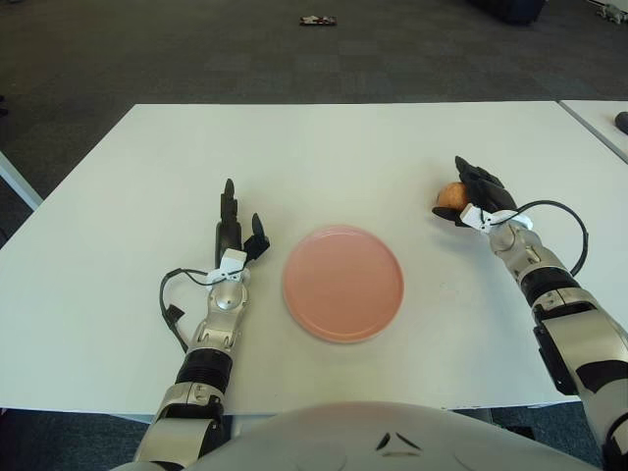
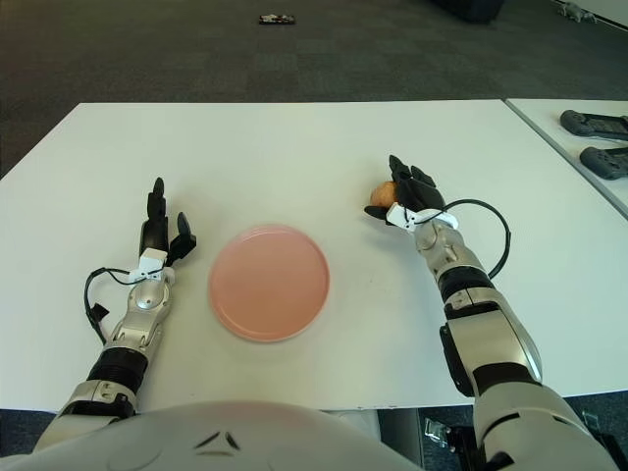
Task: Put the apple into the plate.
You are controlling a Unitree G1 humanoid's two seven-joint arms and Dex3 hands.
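A small orange-brown apple (image 1: 448,194) sits in my right hand (image 1: 469,192), whose dark fingers curl around it from the right side. It is held at the right of the white table (image 1: 324,147). An empty pink plate (image 1: 343,283) lies flat at the middle front of the table, about a hand's length to the left of the apple and nearer to me. My left hand (image 1: 238,232) shows just left of the plate, fingers straight and pointing away from me, holding nothing.
A second white table (image 2: 579,147) stands at the right with two dark controllers (image 2: 596,125) on it. A black cable (image 1: 577,235) loops off my right wrist. A small dark object (image 1: 317,20) lies on the carpet beyond the table.
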